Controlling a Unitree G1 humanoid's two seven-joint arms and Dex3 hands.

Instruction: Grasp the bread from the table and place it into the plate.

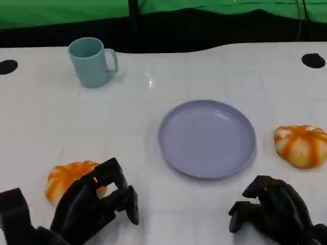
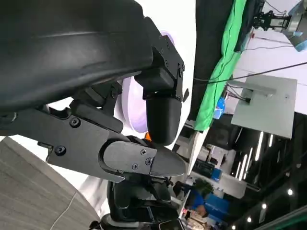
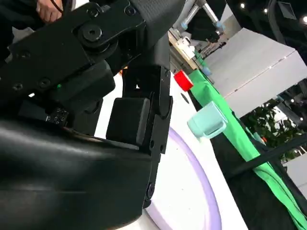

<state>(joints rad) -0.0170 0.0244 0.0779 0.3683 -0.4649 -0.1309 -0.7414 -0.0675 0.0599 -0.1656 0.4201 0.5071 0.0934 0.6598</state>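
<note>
Beside the bread (image 1: pixel 65 178) (table's near edge), left hand (image 1: pixel 84 204) closed, empty; right hand (image 1: pixel 276 212) curled, empty.

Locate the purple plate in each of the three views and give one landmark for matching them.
Head view: purple plate right of centre, nothing on it.
Left wrist view: a lilac sliver behind the left robot hand.
Right wrist view: its curved rim beside the right robot hand.
Shared landmark: the green backdrop.

Head view looks down on the plate (image 1: pixel 207 139); both close wrist views, seemingly sideways, share it.
</note>
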